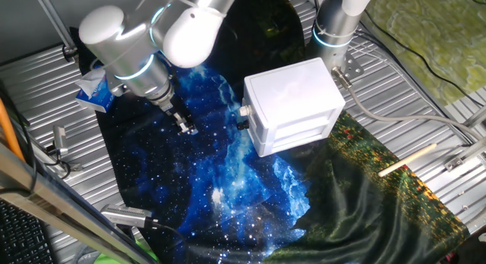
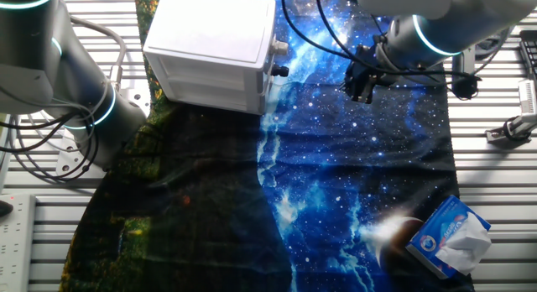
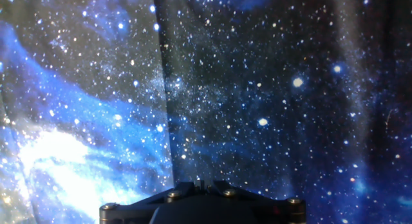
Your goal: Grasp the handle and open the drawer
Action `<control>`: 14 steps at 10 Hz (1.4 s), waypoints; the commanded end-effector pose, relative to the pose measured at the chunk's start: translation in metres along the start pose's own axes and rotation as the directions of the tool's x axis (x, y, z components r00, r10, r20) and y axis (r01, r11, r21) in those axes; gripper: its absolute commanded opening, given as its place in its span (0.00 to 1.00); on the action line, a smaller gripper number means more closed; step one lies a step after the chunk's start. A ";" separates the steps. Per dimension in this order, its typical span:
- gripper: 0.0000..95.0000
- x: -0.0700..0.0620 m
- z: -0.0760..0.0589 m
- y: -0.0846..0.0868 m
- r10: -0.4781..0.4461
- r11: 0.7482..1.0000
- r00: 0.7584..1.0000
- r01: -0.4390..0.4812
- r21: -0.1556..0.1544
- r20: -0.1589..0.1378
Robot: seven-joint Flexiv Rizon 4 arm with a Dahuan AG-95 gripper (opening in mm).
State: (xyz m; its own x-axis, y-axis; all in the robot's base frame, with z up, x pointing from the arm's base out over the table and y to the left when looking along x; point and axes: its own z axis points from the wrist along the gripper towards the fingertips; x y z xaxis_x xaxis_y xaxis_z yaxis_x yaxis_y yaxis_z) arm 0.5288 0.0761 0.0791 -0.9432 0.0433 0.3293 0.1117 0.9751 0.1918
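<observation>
The white cabinet (image 1: pixel 292 105) stands on the starry cloth, also in the other fixed view (image 2: pixel 210 49). Its drawer (image 1: pixel 253 121) looks pushed in, its front facing my gripper. The handle (image 1: pixel 245 111) is a small whitish knob sticking out of that front, also seen in the other fixed view (image 2: pixel 280 47). My gripper (image 1: pixel 186 129) hangs just above the cloth, well apart from the handle, and points down (image 2: pixel 359 92). Its fingers look shut and empty. In the hand view only the finger bases (image 3: pixel 206 185) and cloth show; the cabinet is out of view.
A blue tissue pack (image 1: pixel 93 93) lies left of my arm, also seen in the other fixed view (image 2: pixel 449 236). A second arm's base (image 1: pixel 334 29) stands behind the cabinet. A wooden stick (image 1: pixel 408 159) lies at the right. The ribbed metal table (image 1: pixel 45 89) surrounds the cloth.
</observation>
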 end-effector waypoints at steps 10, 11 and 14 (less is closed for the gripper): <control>0.00 -0.002 0.000 0.000 -0.003 0.999 0.998 0.001 -0.033 -0.067; 0.00 -0.002 0.000 0.000 -0.006 0.999 0.998 0.003 -0.033 -0.067; 0.00 -0.002 0.000 0.000 -0.003 0.999 0.998 0.000 -0.034 -0.071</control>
State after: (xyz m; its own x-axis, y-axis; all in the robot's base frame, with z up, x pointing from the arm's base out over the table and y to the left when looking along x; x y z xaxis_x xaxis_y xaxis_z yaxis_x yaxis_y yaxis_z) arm 0.5291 0.0760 0.0785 -0.9203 0.0265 0.3903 0.1222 0.9673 0.2223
